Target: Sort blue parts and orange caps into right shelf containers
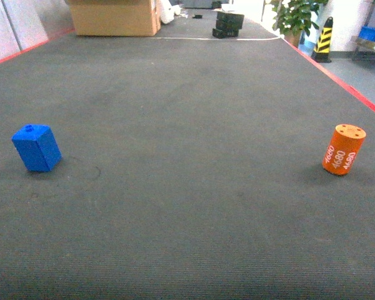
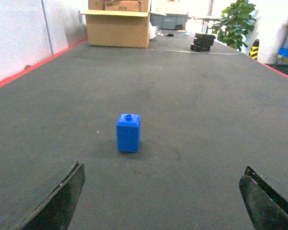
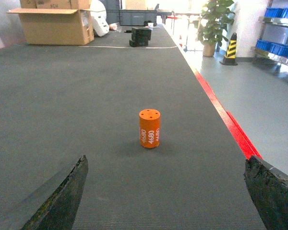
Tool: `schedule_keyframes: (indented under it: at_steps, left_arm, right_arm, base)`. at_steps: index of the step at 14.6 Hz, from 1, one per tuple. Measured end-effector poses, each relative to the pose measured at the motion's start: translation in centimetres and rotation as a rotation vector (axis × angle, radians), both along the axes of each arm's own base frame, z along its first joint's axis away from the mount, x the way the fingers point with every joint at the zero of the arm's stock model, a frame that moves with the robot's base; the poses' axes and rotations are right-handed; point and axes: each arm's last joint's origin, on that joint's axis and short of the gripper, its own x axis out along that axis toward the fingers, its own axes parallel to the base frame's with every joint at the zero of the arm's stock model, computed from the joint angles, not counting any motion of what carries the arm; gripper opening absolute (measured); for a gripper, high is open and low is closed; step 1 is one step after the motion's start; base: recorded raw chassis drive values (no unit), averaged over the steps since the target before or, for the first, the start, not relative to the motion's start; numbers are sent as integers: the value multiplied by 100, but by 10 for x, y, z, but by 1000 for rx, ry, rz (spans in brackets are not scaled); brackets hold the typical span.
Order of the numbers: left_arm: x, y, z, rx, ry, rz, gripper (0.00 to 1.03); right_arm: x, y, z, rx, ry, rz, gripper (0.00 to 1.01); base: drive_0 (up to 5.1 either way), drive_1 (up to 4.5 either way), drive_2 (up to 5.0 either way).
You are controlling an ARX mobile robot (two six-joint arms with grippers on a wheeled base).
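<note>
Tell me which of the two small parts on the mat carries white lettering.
The orange cap near the table's right edge: "4680" is printed in white on its side. The blue part on the left is plain, with only a small knob on top.

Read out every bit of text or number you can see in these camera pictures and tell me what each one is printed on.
"4680": white lettering, repeated around the side of the orange cap, running vertically.
Dark marks on the cardboard box at the far end of the table: too small and blurred to read.
The blue part: no text visible.
The striped cone: yellow and black bands only, no words.
</note>
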Motion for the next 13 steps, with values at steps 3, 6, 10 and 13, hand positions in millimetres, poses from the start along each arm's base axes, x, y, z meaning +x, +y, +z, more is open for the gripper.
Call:
schedule_keyframes:
  at_steps: [3, 6, 10, 13]
  left_arm:
    - [0, 0, 0, 0, 0, 0, 98]
    - [0, 0, 0, 0, 0, 0, 98]
    - [0, 0, 0, 0, 0, 0, 50]
    - [0, 0, 0, 0, 0, 0, 13]
  right_arm:
    - [0, 0, 0, 0, 0, 0, 98]
    - [0, 0, 0, 0, 0, 0, 98]
    - [0, 0, 0, 0, 0, 0, 98]
    - [0, 0, 0, 0, 0, 0, 98]
  base:
    - [0, 0, 0]
    - [0, 0, 0]
    - [0, 0, 0]
    - [0, 0, 0]
